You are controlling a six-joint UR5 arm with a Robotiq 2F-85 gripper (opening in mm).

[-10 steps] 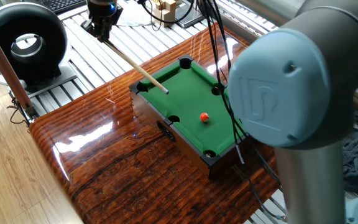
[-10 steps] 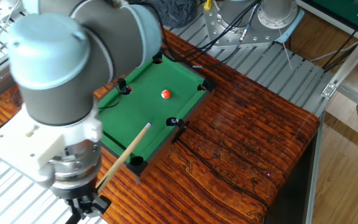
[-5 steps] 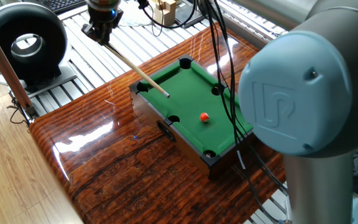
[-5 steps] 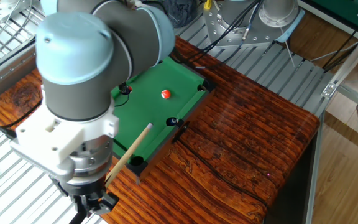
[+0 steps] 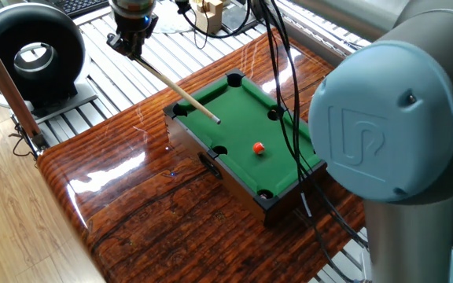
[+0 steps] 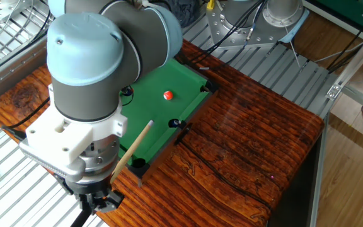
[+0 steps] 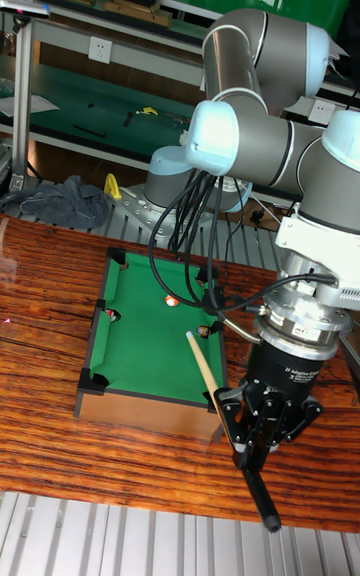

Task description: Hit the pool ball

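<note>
The pool ball (image 5: 258, 148) (image 6: 167, 96) (image 7: 171, 301) is a small orange-red ball resting on the green felt of the miniature pool table (image 5: 246, 110) (image 6: 169, 116) (image 7: 140, 331). My gripper (image 5: 130, 45) (image 6: 96, 200) (image 7: 250, 436) is shut on a wooden cue stick (image 5: 179, 94) (image 6: 133, 150) (image 7: 205, 376). The cue slants down over the table's corner, and its tip (image 5: 217, 121) hangs above the felt, well short of the ball.
The pool table sits on a glossy wooden tabletop (image 5: 148, 204). A black round device (image 5: 30, 51) stands beyond the table's edge. Cables (image 5: 278, 71) hang over the pool table's far side. A grey cloth (image 7: 60, 201) lies at the back.
The cue tip has slid a little further over the felt toward the ball. The arm's large joint has shifted in both fixed views. The ball has not moved.
</note>
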